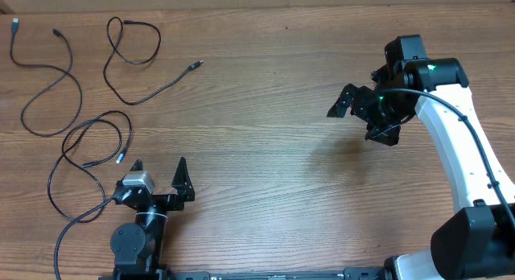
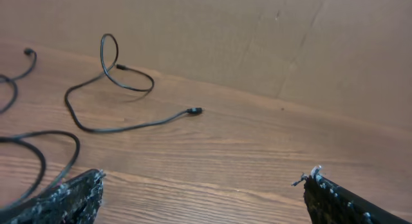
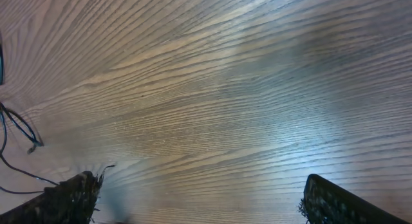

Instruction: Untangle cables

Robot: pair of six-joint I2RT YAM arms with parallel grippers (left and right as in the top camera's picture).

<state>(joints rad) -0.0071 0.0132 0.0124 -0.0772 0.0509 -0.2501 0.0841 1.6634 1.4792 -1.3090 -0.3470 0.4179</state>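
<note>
- Far left on the desk (image 1: 273, 199), I see three thin black cables (image 1: 108, 75) lying loose, side by side.
- Left jaws, at the near left, stand spread and empty beside the nearest cable (image 1: 121, 158).
- Right jaws, well right, hang released above the wood, holding nothing.

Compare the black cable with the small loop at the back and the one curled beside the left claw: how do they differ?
The back cable makes one small loop, then an open curve; the near cable crosses itself in bigger loops. The back cable lies apart from the left gripper; the near cable lies beside it and has both ends in view. Both are thin, black and unheld on the wooden table.
</note>
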